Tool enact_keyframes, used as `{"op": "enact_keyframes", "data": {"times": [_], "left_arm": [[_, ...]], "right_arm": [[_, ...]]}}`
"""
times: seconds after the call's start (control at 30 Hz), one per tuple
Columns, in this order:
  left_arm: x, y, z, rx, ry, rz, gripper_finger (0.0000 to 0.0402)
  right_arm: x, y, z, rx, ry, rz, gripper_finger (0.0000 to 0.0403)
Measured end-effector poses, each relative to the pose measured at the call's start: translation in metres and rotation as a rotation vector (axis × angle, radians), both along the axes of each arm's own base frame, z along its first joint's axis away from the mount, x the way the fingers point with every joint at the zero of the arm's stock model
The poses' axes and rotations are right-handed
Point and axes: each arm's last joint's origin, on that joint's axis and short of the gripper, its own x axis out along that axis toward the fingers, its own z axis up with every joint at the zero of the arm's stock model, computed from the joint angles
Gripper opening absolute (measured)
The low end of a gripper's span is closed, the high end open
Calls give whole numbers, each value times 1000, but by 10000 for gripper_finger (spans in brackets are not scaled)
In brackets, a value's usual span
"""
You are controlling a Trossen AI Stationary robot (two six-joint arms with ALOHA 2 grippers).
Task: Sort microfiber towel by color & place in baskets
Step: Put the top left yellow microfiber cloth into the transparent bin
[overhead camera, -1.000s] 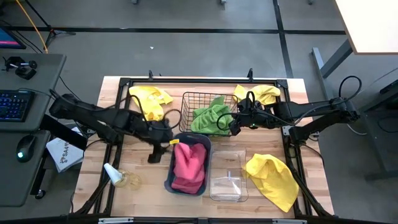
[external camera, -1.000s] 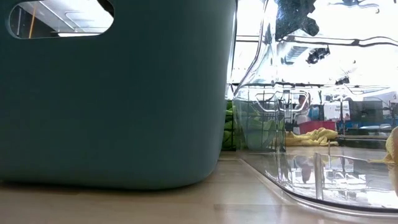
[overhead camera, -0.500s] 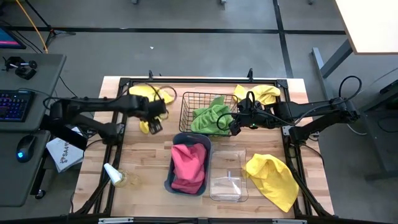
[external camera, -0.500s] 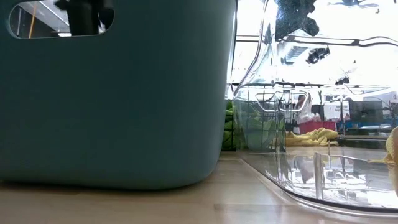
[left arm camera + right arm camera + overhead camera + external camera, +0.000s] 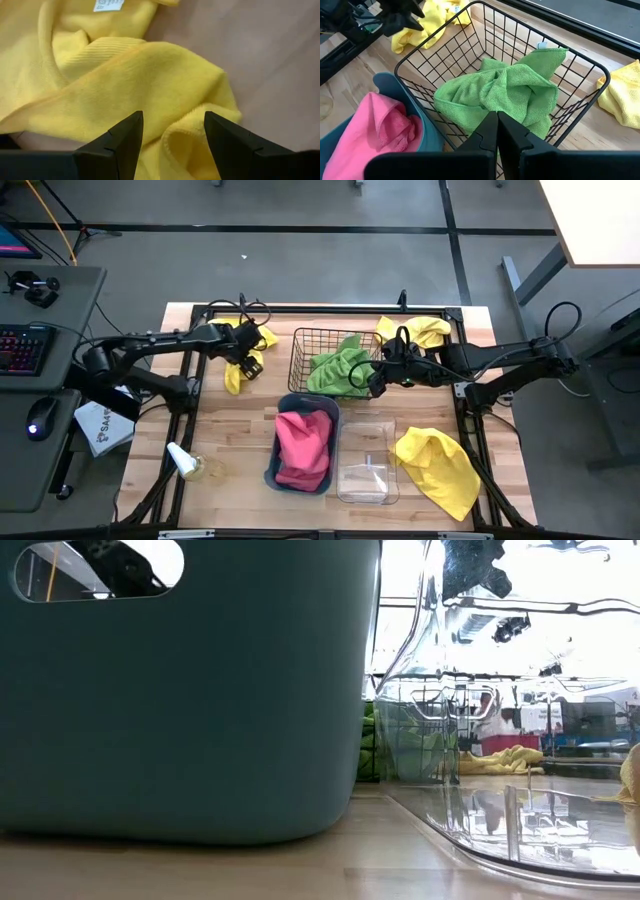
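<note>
A yellow towel (image 5: 238, 343) lies crumpled at the table's far left. My left gripper (image 5: 247, 358) hangs over it, open; in the left wrist view its fingers (image 5: 172, 127) stand on either side of a raised fold (image 5: 185, 135), apparently just clear of it. A green towel (image 5: 340, 368) lies in the black wire basket (image 5: 300, 345), and a pink towel (image 5: 303, 442) in the teal bin (image 5: 283, 478). The clear bin (image 5: 368, 465) holds no towel. Two more yellow towels lie at the far right (image 5: 420, 330) and near right (image 5: 437, 467). My right gripper (image 5: 377, 378) is shut beside the basket's right side.
A black frame rail (image 5: 330, 308) rings the table. A pale cone-shaped object (image 5: 183, 459) lies near the left edge, with bare wood around it. In the low view the teal bin's wall (image 5: 190, 690) and the clear bin (image 5: 480, 830) fill the foreground.
My left gripper has swung from beside the teal bin's left side toward the table's far edge and now hangs over the far-left yellow towel. The towels have not moved.
</note>
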Motion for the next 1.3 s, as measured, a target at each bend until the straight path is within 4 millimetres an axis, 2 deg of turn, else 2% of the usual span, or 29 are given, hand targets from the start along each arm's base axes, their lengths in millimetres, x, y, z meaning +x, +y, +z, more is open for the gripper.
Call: {"op": "enact_keyframes", "data": {"times": [0.2, 0.27, 0.33, 0.47, 0.53, 0.6, 0.63, 0.73, 0.83, 0.9, 1.0, 1.13, 1.23, 1.3], "left_arm": [[7, 5, -26, -54, 81, -25, 197], [9, 6, -35, -86, 113, -30, 183], [11, 6, -40, -127, 125, -61, 150], [12, 3, -42, -222, 91, -106, 28], [12, 1, -33, -259, 41, -111, 17], [12, -1, -15, -261, 9, -126, 9], [14, 0, 2, -225, -46, -135, 6], [12, 0, 56, -102, -190, -150, 4], [7, -6, 121, 60, -408, -185, 3], [0, -12, 162, 157, -535, -221, 2], [-2, -23, 209, 253, -682, -271, 1], [7, -40, 248, 325, -826, -390, 1], [28, -53, 256, 336, -872, -497, 1], [46, -61, 254, 340, -883, -577, 1]], "right_arm": [[0, 0, 0, 1, -1, -2, 0], [0, 0, 0, 2, -1, -2, 0], [0, 0, 0, 2, -1, -2, 0], [0, 1, -1, 24, 8, 20, 0], [-1, 2, -1, 41, 21, 36, 0], [-1, 2, -2, 52, 28, 46, 0], [-1, 2, -2, 54, 30, 48, 0], [0, 2, -1, 43, 26, 63, 0], [4, 3, 3, 10, -17, 106, 0], [11, 3, 9, -27, -91, 148, 0], [21, 3, 24, -86, -245, 196, 6], [31, -1, 43, -152, -432, 260, 49], [34, -1, 55, -191, -555, 297, 106], [35, -1, 62, -218, -617, 309, 150]]}}
